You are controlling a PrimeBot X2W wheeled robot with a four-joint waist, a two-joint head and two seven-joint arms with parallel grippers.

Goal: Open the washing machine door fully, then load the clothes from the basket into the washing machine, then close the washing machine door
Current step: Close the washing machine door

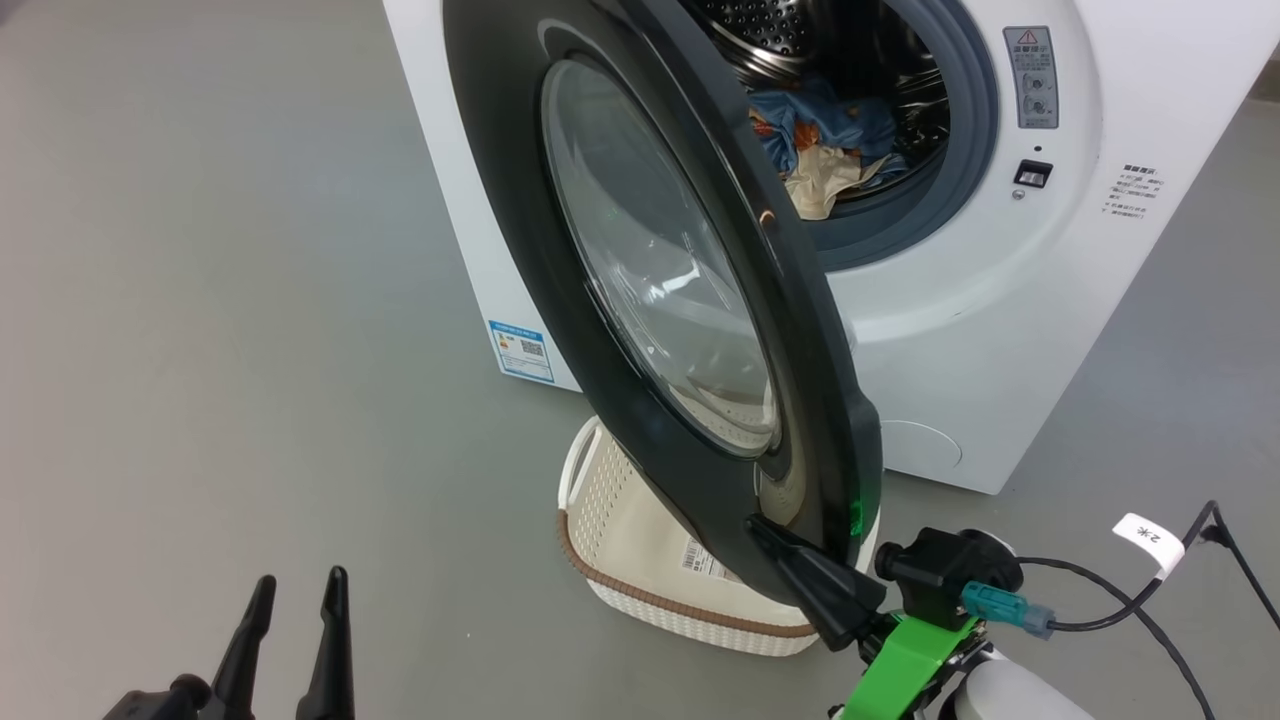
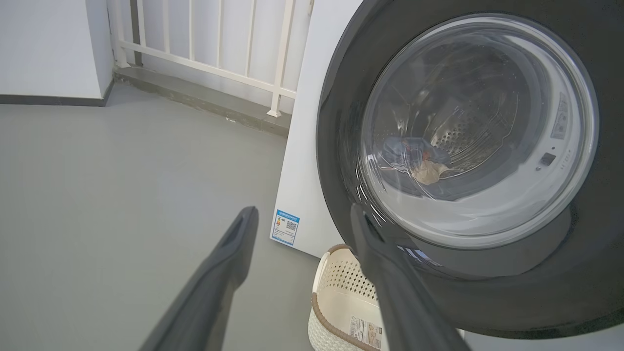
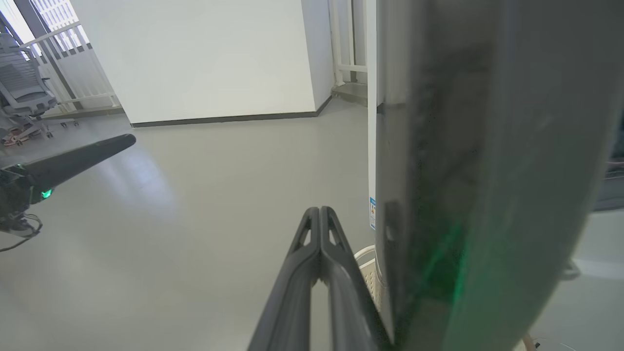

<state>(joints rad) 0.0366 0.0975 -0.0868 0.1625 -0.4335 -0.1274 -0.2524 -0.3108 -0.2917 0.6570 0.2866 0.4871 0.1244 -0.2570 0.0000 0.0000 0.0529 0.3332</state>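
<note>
Right gripper point(image 1: 762, 528): clenched empty, tips laid against the lower rim of the part-open washing machine door point(image 1: 500, 180). Left gripper point(image 1: 300, 585): spread, nothing held. Clothes point(image 1: 815, 130): seen inside the drum point(image 1: 765, 30).

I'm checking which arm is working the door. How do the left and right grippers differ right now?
The left gripper stands open, fingers apart; the right gripper is shut, fingers pressed together. The left gripper hangs over the floor, away from the washing machine door; the right gripper's tip lies against the door's lower rim. Both have two long dark fingers and hold nothing.
</note>
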